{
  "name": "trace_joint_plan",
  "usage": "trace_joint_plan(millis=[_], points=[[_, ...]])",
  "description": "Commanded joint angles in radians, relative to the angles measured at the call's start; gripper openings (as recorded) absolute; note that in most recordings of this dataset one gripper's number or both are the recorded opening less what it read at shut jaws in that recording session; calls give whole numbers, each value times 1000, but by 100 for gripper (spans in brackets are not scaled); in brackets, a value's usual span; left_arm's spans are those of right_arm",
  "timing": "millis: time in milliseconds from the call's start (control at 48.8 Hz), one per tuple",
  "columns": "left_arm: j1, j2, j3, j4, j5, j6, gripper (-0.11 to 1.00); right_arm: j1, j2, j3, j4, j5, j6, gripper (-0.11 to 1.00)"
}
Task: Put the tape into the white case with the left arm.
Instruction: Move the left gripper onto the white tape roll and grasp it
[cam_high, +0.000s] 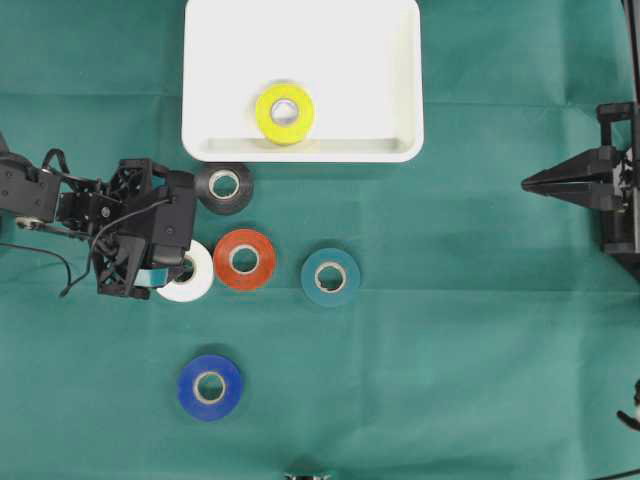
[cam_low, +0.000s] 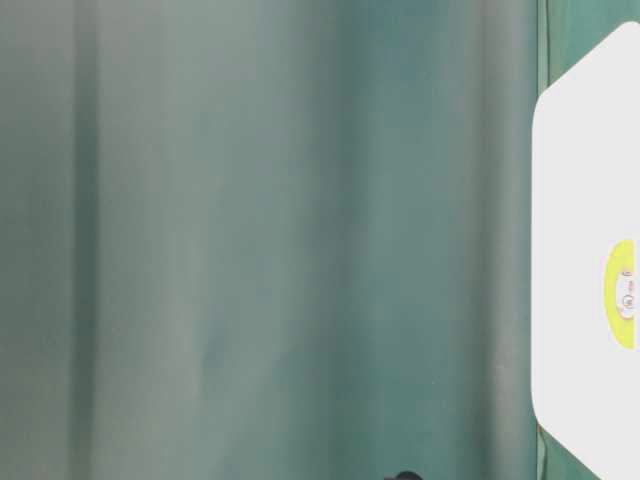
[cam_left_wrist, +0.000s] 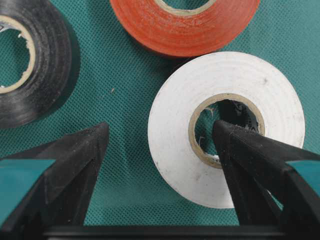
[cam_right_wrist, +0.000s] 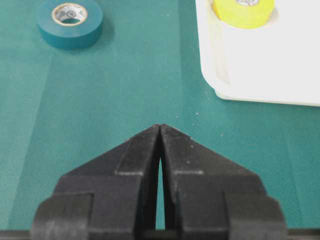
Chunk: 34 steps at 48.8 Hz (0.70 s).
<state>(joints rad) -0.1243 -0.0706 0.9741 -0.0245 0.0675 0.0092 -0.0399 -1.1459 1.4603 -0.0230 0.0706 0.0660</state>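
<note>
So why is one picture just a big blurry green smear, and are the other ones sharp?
The table-level view is almost all soft, streaky green cloth, out of focus, with only the white case and a cut-off yellow tape at its right edge. The overhead view is sharp and evenly lit. In the left wrist view the white tape is crisp with dark shadows. In the right wrist view the teal tape is slightly soft.

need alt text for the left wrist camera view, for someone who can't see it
The left gripper is open over a green cloth, one finger tip inside the core of a white tape roll and the other outside it. A black tape roll lies at upper left and an orange-red tape roll at the top.
</note>
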Motion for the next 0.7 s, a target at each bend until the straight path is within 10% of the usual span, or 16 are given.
trace_joint_plan(millis=[0,185,410,677], points=[[2,-6,-5,0,-5,0,88,-2,6,-11,-2,-11,2,-10],[2,-8,-5,2,-5,-11,82,-2,6,-11,-2,-11,2,-10],[2,-6,-3,-2,0,-14,26,-2,6,-11,-2,-9,2,-10],[-5,-31,-8,-2,6,-14,26,-2,6,-11,-2,-11,2,-10]])
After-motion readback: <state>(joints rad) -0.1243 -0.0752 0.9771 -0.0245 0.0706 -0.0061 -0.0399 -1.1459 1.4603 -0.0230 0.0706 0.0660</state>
